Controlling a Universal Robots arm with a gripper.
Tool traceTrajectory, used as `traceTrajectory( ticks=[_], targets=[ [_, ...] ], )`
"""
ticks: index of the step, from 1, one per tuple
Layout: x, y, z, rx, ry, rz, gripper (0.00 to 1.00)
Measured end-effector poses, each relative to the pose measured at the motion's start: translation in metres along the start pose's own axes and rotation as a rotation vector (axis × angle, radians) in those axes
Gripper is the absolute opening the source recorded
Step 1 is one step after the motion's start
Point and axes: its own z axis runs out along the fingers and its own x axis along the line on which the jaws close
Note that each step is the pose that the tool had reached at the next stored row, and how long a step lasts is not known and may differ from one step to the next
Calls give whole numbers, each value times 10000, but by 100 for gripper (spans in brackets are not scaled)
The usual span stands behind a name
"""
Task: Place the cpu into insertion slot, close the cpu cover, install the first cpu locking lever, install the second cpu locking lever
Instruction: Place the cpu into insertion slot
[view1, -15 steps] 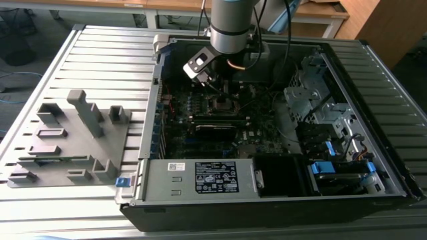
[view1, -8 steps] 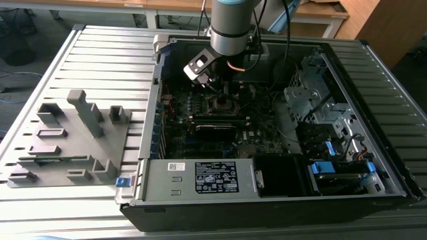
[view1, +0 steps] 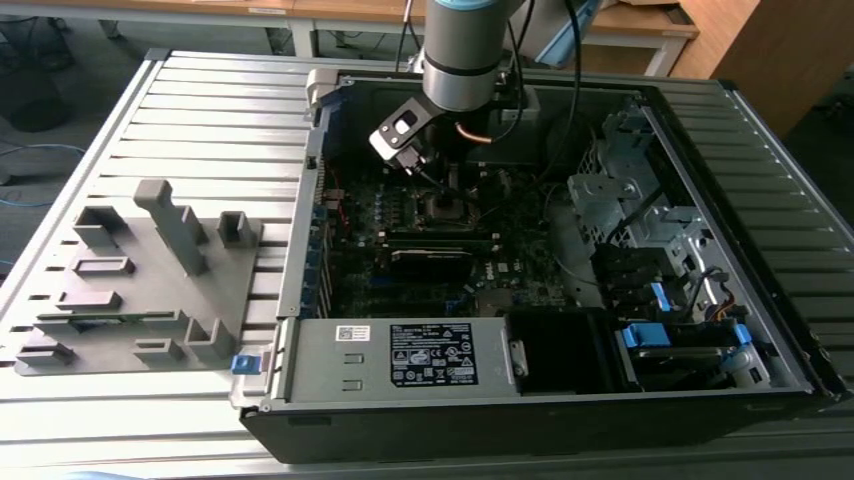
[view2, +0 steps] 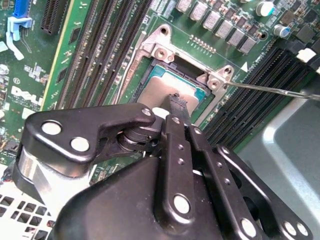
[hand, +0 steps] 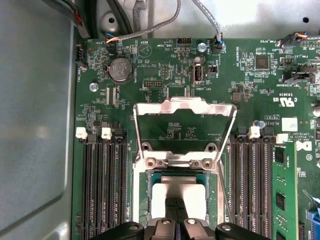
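Showing my black linkage claw (view2: 178, 102) lowered into the open black computer case (view1: 561, 425) on the slatted metal worktop (view1: 200, 120). The fingers are pressed together, nothing is visible between them, and their tips are at the top face of the small flat square cpu with its dull silver-grey metal lid (hand: 192, 194).

The cpu lies flat inside the dark square insertion slot with a thin silver rim (hand: 142, 200), between the banks of long black memory slots (hand: 105, 190) on the green motherboard (hand: 150, 65). The thin silver square-frame cpu cover (hand: 185, 106) stands swung up on its hinge. Its large window is empty, so the slot is not yet closed. A thin silver wire lever (view2: 270, 89) lies free beside the slot.

I judge the cpu light, stiff and smooth-topped, hence slippery to my pads. Its underside and the slot's contacts are probably fragile, so a hold belongs on two opposite edges, with level, gentle pressure. The cover looks like thin, springy sheet metal, best taken at the free bar far from its hinge.
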Motion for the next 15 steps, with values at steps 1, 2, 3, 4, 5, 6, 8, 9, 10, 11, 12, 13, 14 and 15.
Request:
traceTrajectory(
  ticks=[1,2,3,4,5,6,8,9,10,11,12,13,14,15],
  targets=[
    [0,1,0,0,0,-1,11],
    [0,1,0,0,-1,-1,11],
    [1,1,4,0,0,-1,11],
    [1,1,10,-1,2,-1,11],
    [0,0,15,3,-4,-2,11],
    [-2,0,19,5,-8,-1,11],
    [-2,-1,21,4,-8,-1,11],
    [-1,0,23,2,-4,-2,11],
    [0,0,25,0,-1,-1,11],
    [0,0,26,0,-1,-2,11],
    [-1,0,29,2,-4,-1,11],
    [-1,-1,33,5,-6,-2,11],
    [-2,-1,33,5,-7,-1,11],
    [-2,-1,34,4,-7,-1,11]
  ],
)
